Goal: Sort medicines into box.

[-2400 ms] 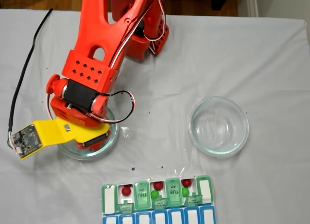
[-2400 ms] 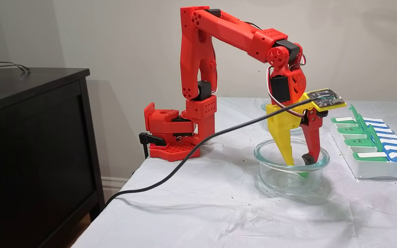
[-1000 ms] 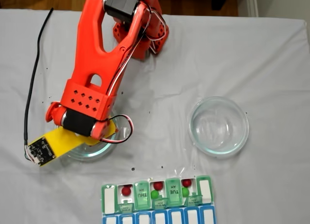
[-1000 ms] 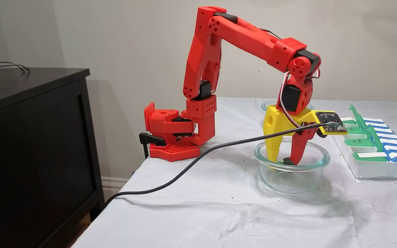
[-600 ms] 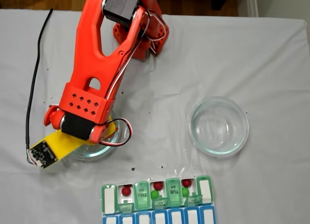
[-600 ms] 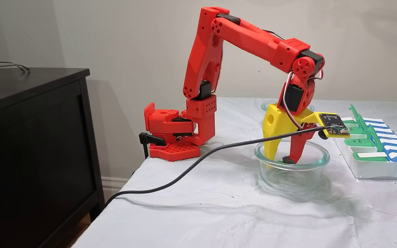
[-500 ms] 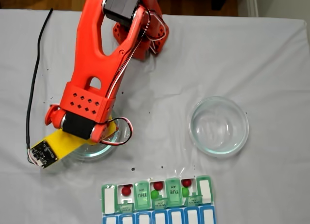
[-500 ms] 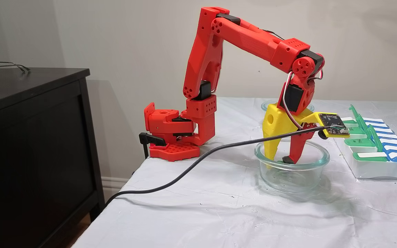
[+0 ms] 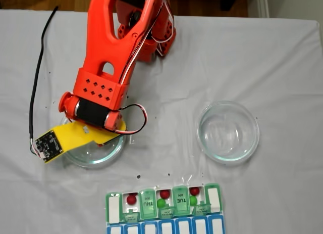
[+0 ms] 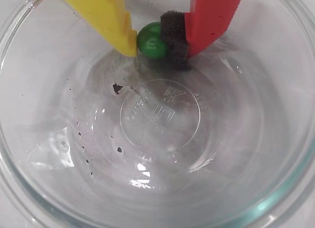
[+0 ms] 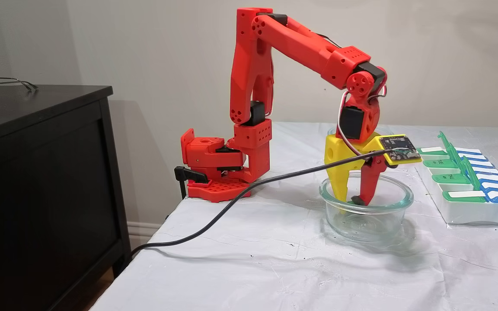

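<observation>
Red arm (image 11: 292, 41) rising from its base (image 11: 214, 172) clamped at the counter edge, upper link upright, forearm sloping down to the wrist (image 11: 361, 103). Wrist bent so the tool (image 10: 153, 41) points straight down. Yellow finger (image 10: 106, 16) and red finger (image 10: 211, 16) (the red one tipped with a dark foam pad (image 10: 173, 36)) drawn close together, pinching a green ball (image 10: 151, 41) between them in the wrist view. Small circuit board (image 9: 46, 142) on a yellow bracket jutting sideways from the tool body, black cable (image 11: 231, 198) trailing off it.
</observation>
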Robot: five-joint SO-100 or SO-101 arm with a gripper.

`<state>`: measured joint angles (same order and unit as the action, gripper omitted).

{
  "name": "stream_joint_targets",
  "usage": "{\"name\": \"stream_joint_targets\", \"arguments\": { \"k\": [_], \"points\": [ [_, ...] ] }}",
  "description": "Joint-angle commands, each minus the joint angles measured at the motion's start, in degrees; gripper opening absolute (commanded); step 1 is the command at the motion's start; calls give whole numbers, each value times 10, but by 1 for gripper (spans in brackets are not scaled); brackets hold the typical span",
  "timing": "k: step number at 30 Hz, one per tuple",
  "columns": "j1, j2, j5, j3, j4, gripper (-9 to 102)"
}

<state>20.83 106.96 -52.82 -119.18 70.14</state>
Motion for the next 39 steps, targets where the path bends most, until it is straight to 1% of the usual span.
{"name": "stream_joint_targets", "arguments": {
  "k": [1,4,6,11,16,20,24,27,29,32,35,39],
  "points": [
    [5,40,8,-9,0,0],
    [10,53,11,-3,2,0],
    [10,79,18,-11,-18,0],
    [8,201,55,-44,-111,0],
    [24,316,77,-32,-138,0],
    [17,392,118,-69,-227,0],
    [-25,357,192,-65,-279,0],
    [-65,296,268,-49,-345,0],
    [-84,248,301,-33,-390,0],
    [-110,179,311,-11,-428,0],
    [-128,151,317,-16,-478,0],
    [-148,136,335,-4,-492,0]
  ]
}}
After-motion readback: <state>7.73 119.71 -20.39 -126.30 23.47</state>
